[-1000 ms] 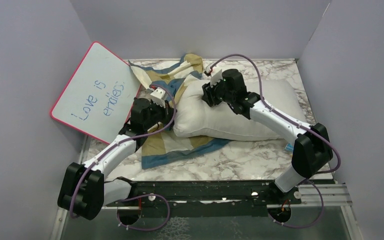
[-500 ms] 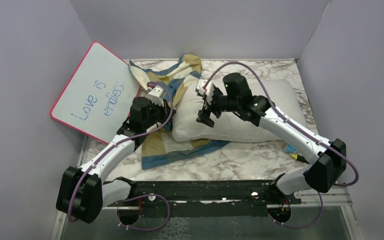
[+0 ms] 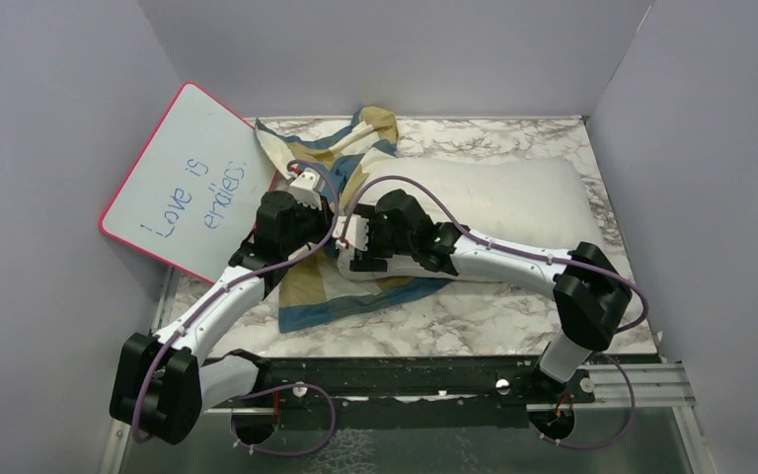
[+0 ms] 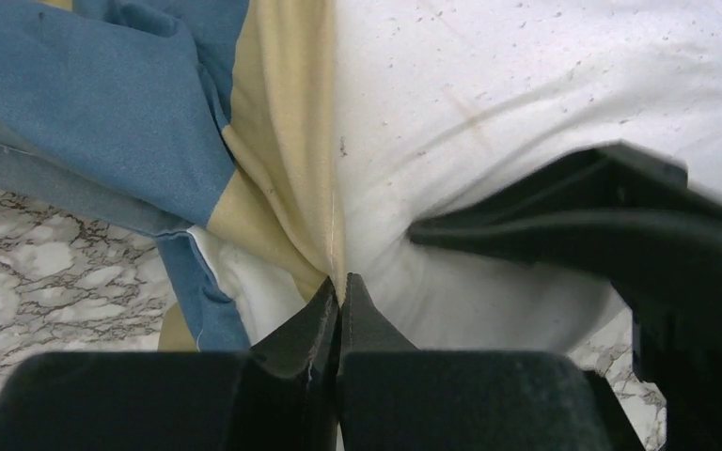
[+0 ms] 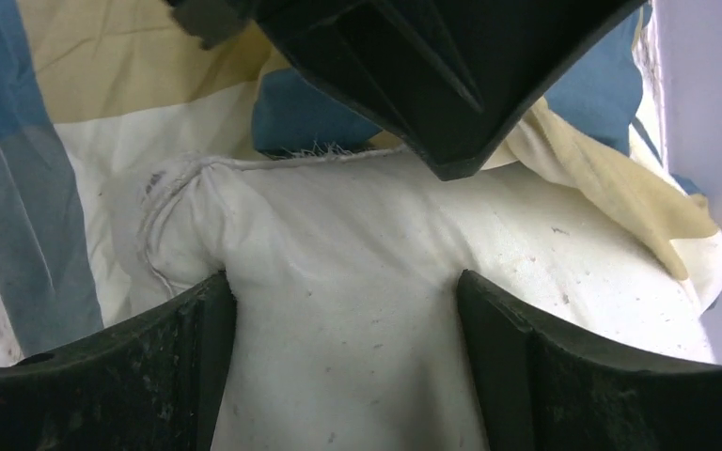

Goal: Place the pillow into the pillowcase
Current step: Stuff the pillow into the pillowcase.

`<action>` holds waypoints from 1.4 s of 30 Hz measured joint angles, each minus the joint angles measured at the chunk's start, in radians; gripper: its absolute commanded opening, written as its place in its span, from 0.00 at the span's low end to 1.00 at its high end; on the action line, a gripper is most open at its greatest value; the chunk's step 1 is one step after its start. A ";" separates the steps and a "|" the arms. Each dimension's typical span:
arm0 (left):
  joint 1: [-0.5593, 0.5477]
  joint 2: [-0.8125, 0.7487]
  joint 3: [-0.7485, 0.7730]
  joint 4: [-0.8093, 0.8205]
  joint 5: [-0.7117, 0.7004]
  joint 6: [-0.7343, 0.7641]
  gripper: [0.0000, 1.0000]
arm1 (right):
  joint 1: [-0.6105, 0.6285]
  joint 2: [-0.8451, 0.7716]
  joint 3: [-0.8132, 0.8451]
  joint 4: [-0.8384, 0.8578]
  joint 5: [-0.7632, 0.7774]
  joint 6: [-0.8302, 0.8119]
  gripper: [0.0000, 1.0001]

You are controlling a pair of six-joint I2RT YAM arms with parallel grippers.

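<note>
The white pillow [image 3: 513, 197] lies across the middle of the table, with its left end on the checked blue, tan and cream pillowcase [image 3: 345, 296]. My left gripper [image 4: 340, 282] is shut on a tan edge of the pillowcase [image 4: 103, 94], right beside the pillow [image 4: 526, 94]. My right gripper [image 5: 343, 301] stands open, its wide jaws straddling the pillow's [image 5: 338, 244] left corner, both fingers [image 5: 197, 329] against the fabric. From above, the two grippers [image 3: 328, 229] [image 3: 353, 242] sit close together at the pillow's left end.
A pink-rimmed whiteboard [image 3: 192, 183] leans against the left wall. Purple-grey walls [image 3: 711, 148] enclose the marble table [image 3: 474, 316] on three sides. The far part of the pillowcase [image 3: 365, 133] is bunched at the back.
My right arm has swung from the pillow's far top side down to its left near corner, with its jaws opening wide. The left gripper has held its grip in place.
</note>
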 measured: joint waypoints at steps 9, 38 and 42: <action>0.000 -0.002 0.024 -0.025 0.019 -0.065 0.00 | -0.033 0.024 -0.048 0.192 0.045 0.119 0.01; 0.000 -0.039 0.024 -0.003 0.100 -0.129 0.35 | -0.179 0.129 0.013 0.460 0.290 0.999 0.01; 0.000 -0.061 0.023 -0.023 0.080 -0.075 0.53 | -0.214 0.126 -0.011 0.506 0.317 1.022 0.01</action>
